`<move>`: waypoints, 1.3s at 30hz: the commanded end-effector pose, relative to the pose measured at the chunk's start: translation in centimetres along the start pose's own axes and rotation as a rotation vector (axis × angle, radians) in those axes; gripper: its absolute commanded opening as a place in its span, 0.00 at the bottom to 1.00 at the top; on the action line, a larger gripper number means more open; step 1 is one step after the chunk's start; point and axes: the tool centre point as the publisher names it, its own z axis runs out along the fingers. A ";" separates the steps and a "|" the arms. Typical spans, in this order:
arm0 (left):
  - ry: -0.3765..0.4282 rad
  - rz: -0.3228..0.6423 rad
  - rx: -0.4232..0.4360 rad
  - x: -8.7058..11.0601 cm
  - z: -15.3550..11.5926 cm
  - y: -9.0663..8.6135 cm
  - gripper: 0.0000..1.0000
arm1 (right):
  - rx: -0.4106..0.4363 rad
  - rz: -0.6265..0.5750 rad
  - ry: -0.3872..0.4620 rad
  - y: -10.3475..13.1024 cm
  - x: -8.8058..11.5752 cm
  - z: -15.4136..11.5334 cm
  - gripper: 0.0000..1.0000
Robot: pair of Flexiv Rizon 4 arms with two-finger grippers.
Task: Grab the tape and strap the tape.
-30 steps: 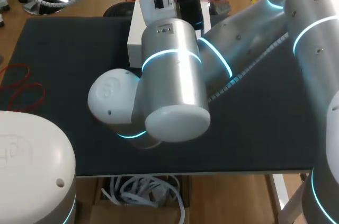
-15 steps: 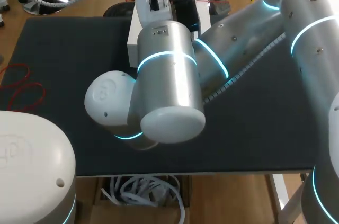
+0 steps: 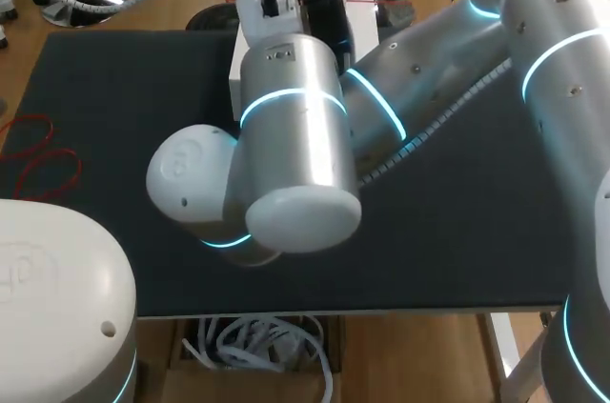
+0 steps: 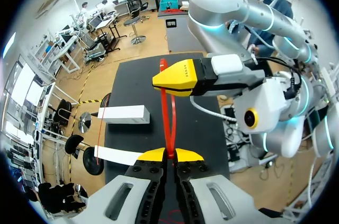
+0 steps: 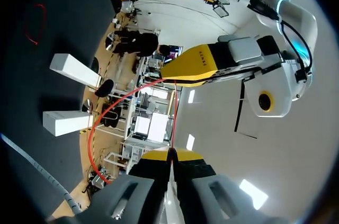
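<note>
The tape is a thin red band [image 4: 168, 123] pulled taut between my two grippers, well above the black table [image 4: 137, 86]. In the left wrist view my left gripper [image 4: 169, 154] is shut on its near end, and the right gripper [image 4: 179, 77] pinches the far end. From the right wrist, my right gripper [image 5: 170, 154] is shut on the red band [image 5: 173, 113], whose slack side bows out in a loop. The left gripper [image 5: 195, 66] holds the other end. In the head view both grippers' fingers and the band are out of frame.
Two white boxes [image 4: 124, 114] [image 4: 117, 154] lie on the table below the grippers; one box [image 3: 238, 68] shows at the far middle in the head view. Loose red bands [image 3: 33, 151] lie at the table's left edge. My left arm's base [image 3: 57, 298] fills the near left corner.
My right arm has shifted a little to the left and toward the far edge. Both grippers stay shut.
</note>
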 end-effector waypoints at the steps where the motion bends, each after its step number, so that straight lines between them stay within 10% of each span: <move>1: 0.002 -0.002 -0.005 0.0 -0.1 -0.1 0.00 | 0.001 -0.002 0.002 0.4 -0.2 0.0 0.00; 39: 0.002 -0.002 -0.005 0.0 -0.1 -0.1 0.00 | -0.059 -0.015 0.018 3.0 0.5 -0.1 0.00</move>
